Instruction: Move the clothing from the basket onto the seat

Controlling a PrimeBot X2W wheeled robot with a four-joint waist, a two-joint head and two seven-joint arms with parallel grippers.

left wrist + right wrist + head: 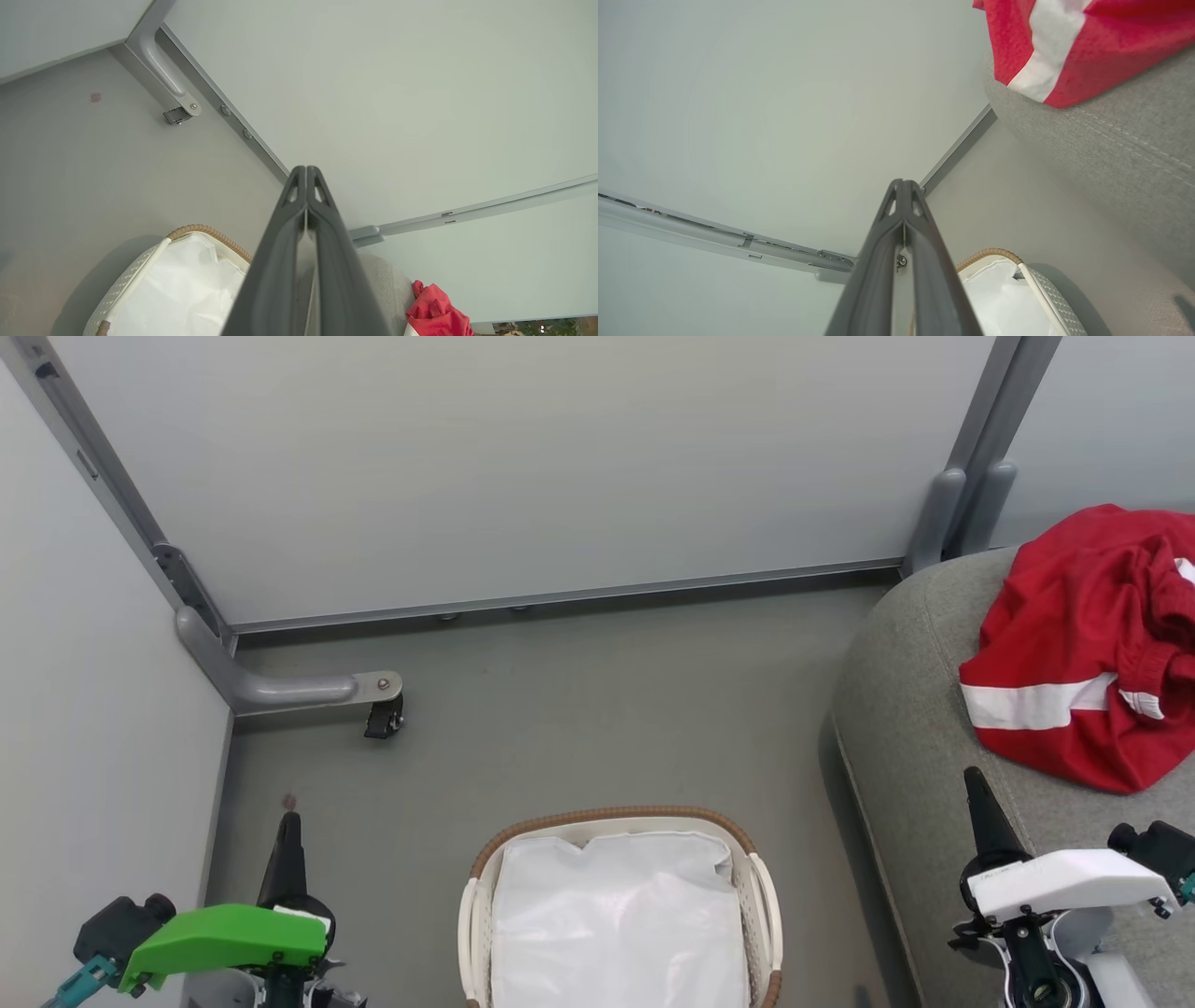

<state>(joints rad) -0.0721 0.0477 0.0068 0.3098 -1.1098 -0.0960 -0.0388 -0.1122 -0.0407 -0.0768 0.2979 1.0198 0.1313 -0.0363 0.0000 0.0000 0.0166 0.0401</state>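
The red clothing (1083, 635) lies heaped on the grey seat (915, 728) at the right, its broad white band and a striped cuff showing; the right wrist view has the clothing (1069, 42) on the seat (1111, 140) too. The basket (761, 887) stands on the floor at bottom centre, holding just its white liner (616, 915). My left gripper (288, 821) is shut and empty, low at the left of the basket. My right gripper (976, 782) is shut and empty over the seat's front edge, below the clothing. In the left wrist view the gripper (306, 170) has its fingers pressed together.
Pale partition walls (523, 457) with grey metal frames close off the back and left. A grey bracket foot with a small caster (383, 714) juts onto the grey floor (607, 709) at the left. A small reddish spot (289, 800) marks the floor near my left fingertips.
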